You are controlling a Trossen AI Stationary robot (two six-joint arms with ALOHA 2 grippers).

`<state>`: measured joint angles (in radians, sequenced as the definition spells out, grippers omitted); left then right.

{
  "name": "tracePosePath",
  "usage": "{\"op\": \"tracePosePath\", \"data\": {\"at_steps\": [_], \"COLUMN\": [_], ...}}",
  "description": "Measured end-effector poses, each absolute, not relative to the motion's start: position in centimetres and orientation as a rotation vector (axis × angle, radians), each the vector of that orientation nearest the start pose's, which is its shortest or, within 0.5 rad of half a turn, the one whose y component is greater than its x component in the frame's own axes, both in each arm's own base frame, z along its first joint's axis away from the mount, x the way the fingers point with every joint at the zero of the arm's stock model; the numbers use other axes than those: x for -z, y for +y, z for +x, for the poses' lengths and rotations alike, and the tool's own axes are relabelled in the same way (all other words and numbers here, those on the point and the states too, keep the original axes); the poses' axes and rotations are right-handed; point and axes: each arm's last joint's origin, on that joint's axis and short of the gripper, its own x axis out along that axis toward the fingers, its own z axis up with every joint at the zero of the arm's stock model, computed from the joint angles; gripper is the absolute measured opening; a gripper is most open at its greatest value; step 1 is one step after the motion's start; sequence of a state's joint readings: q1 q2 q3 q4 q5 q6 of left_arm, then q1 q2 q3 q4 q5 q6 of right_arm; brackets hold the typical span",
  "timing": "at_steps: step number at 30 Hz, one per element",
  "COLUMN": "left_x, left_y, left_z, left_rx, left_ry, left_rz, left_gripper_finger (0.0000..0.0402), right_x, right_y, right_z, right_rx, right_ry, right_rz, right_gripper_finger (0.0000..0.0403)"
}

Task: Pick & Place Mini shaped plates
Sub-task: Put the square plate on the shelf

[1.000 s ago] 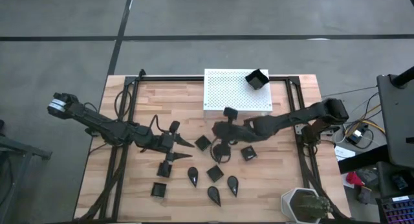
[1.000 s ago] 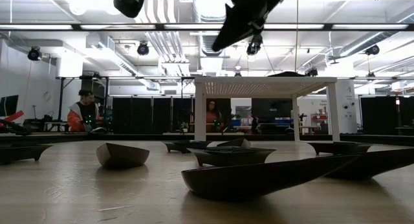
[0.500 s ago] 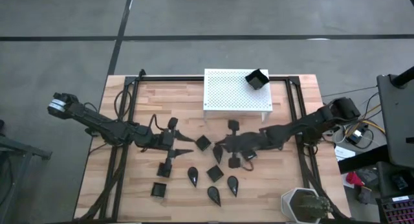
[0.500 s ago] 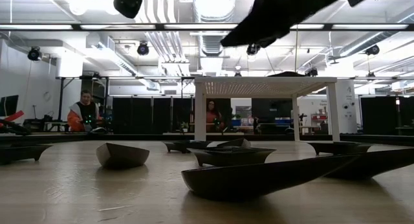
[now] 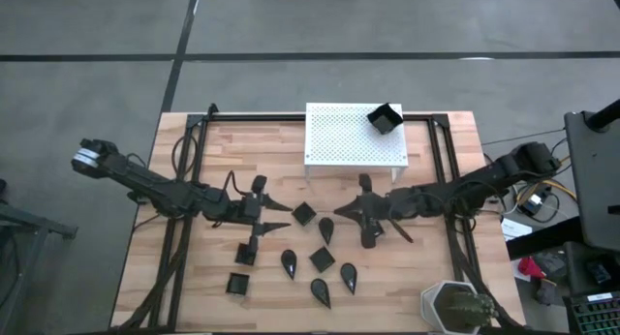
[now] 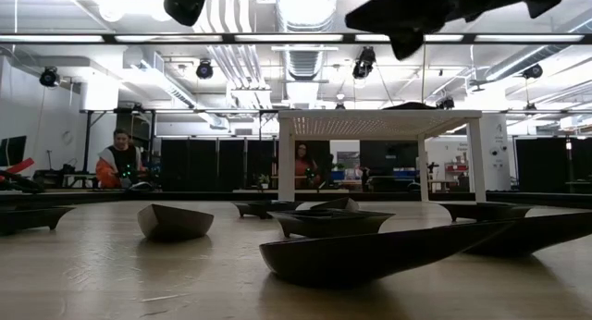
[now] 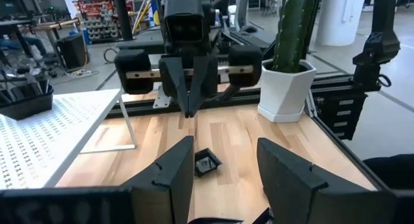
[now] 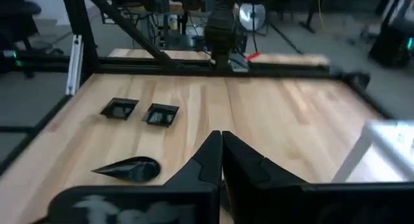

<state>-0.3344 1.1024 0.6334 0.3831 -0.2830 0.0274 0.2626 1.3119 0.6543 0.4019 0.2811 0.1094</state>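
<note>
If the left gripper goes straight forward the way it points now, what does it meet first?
Probably the right gripper, which faces it, shut. A small square plate lies lower on the table between them; depth is unclear.

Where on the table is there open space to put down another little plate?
Free: bare wood between the white stand and the table's left edge, and the front-left corner beside the two square plates. Crowded: the middle, where plates cluster between the left pincer and right pincer.

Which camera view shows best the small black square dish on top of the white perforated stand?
The high view: the small black square dish sits unobstructed at one stand corner. The left wrist view shows it sideways; the low view, barely.
</note>
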Motion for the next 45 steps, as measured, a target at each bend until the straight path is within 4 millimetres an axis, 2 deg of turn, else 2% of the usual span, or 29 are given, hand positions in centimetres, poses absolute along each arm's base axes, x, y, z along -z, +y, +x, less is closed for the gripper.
{"op": "tracePosePath", "data": {"at_steps": [4,8,10,14,18,23,26,29,33,36,39,45], "left_x": [-26.9,-25.9,-25.3,-24.1,-23.3,-23.4,-23.1,-22.1,-21.3,-21.0,-20.2,-18.6], "left_y": [-7.2,-7.3,-7.3,-7.2,-7.0,-6.6,-5.8,-4.0,-2.4,-2.5,-2.7,-2.8], "left_z": [23.4,23.7,23.8,24.2,24.1,24.0,24.3,24.4,24.4,24.6,24.8,25.4], "left_rx": [0.047,0.039,0.019,-0.03,-0.107,-0.139,-0.191,-0.306,-0.373,-0.254,-0.143,-0.047], "left_ry": [0.102,0.178,0.221,0.294,0.352,0.354,0.359,0.422,0.489,0.552,0.627,0.703], "left_rz": [0.04,0.024,0.002,-0.069,-0.163,-0.191,-0.267,-0.417,-0.501,-0.422,-0.229,0.091], "left_gripper_finger": [0.0163,0.0163,0.0163,0.0163,0.0163,0.0163,0.0163,0.0163,0.0163,0.0163,0.0163,0.0163], "right_x": [-22.9,-22.5,-22.3,-21.7,-21.7,-21.5,-21.5,-21.4,-21.1,-20.9,-20.5,-20.2], "right_y": [6.3,6.9,7.0,6.8,6.6,6.8,6.8,6.6,6.6,6.6,6.9,6.7], "right_z": [26.6,26.4,26.4,26.2,26.6,26.6,26.6,26.6,26.5,26.4,26.1,26.0], "right_rx": [0.041,-0.132,-0.158,-0.141,-0.035,-0.074,-0.067,-0.031,-0.015,-0.021,-0.05,-0.04], "right_ry": [0.256,0.292,0.302,0.334,0.296,0.307,0.306,0.305,0.33,0.334,0.354,0.356], "right_rz": [0.213,0.167,0.16,0.179,0.312,0.217,0.198,0.191,0.177,0.142,0.071,0.047], "right_gripper_finger": [0.0008,0.0008,0.0008,0.0008,0.0008,0.0008,0.0009,0.0014,0.0042,0.0069,0.0093,0.0111]}}
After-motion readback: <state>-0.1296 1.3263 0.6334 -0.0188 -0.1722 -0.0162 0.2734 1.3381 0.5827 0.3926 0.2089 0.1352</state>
